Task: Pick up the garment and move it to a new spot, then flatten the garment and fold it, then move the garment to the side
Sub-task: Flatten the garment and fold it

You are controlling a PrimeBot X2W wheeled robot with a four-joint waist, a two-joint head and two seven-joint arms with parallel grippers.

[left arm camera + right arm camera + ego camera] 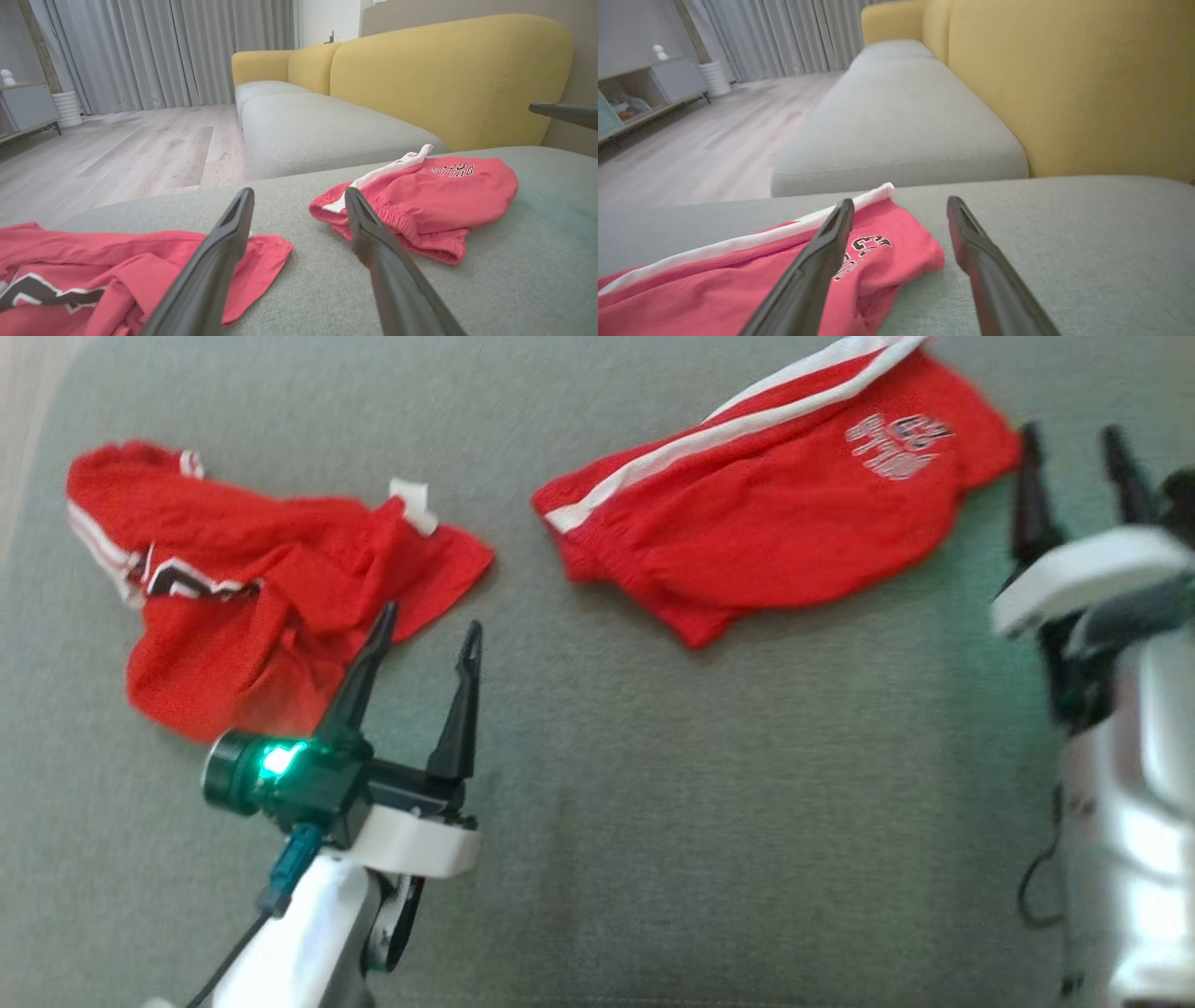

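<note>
Left gripper [431,617], jaws spread and empty, sits lower left at the crumpled red jersey's [243,616] edge. Folded red shorts [775,523] lie upper right beside the right gripper [1069,434], jaws spread. Open grey cushion [700,821] stretches below.

Jaws stand apart — one over red shorts [714,284] on the grey cushion [1087,242].

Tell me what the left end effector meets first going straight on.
Likely bare grey cushion between the crumpled red garment and the red shorts; the open left end effector straddles that gap, though depth is unclear.
</note>
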